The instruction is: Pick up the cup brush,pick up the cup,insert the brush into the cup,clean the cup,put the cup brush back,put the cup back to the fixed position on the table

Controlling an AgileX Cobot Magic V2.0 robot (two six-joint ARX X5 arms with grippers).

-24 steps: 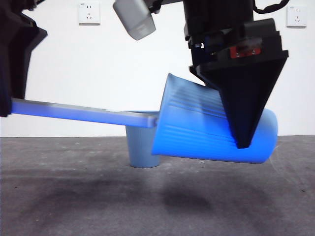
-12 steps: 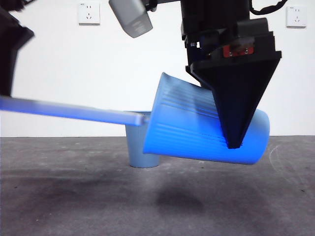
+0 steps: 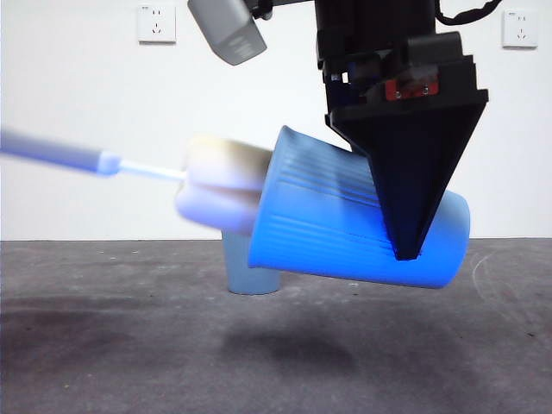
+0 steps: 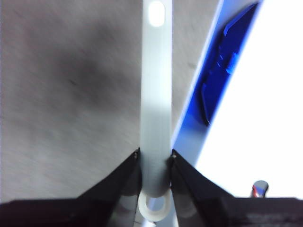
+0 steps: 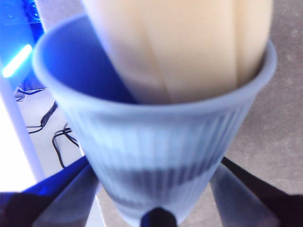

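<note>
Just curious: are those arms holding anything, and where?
Right tool grips the blue cup near its base; left tool pinches the cup brush at its handle end.

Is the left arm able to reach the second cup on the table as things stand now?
Probably not. The left gripper is shut on the cup brush, and the held cup in the right gripper hangs before the second cup.

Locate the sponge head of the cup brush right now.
In the front view the sponge head sits at the mouth of the tilted cup held aloft by the right gripper.
</note>
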